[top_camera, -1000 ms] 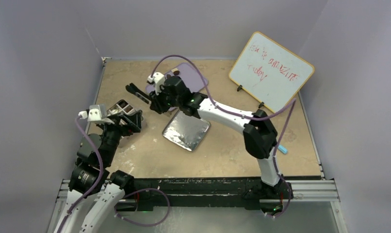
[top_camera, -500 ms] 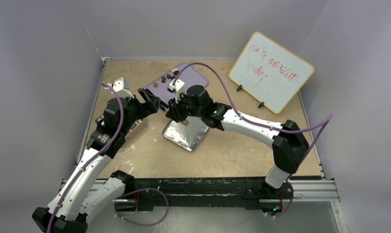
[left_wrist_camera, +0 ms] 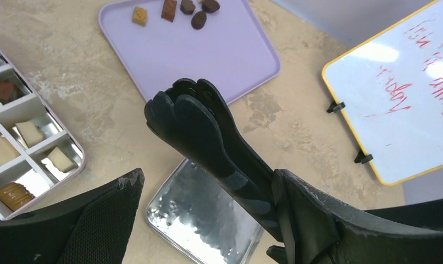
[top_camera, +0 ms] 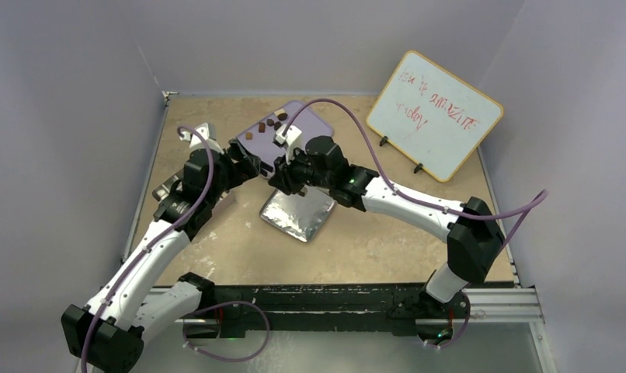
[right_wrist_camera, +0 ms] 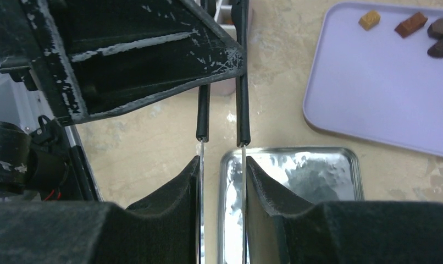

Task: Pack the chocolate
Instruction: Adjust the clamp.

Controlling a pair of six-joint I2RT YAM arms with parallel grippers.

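Over the table (top_camera: 372,241), my left gripper (top_camera: 250,163) has swung in, spread around tongs (left_wrist_camera: 208,132) my right gripper (right_wrist_camera: 222,162) clamps, so chocolate (left_wrist_camera: 199,19) beyond waits.

Strip between lilac tray (left_wrist_camera: 208,55) and foil square (top_camera: 298,214) blocked: left gripper (top_camera: 246,162), right gripper (top_camera: 285,180) and tongs (right_wrist_camera: 241,110) meet over it. Whiteboard (top_camera: 434,115) walls far right. Table (top_camera: 372,241) right of foil passable.

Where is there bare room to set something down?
Most of the flat lilac tray, away from its chocolate pieces; tan tabletop between the shiny silver foil square and the whiteboard. Crowded: left end effector and right end effector meet at black-tipped metal tongs.
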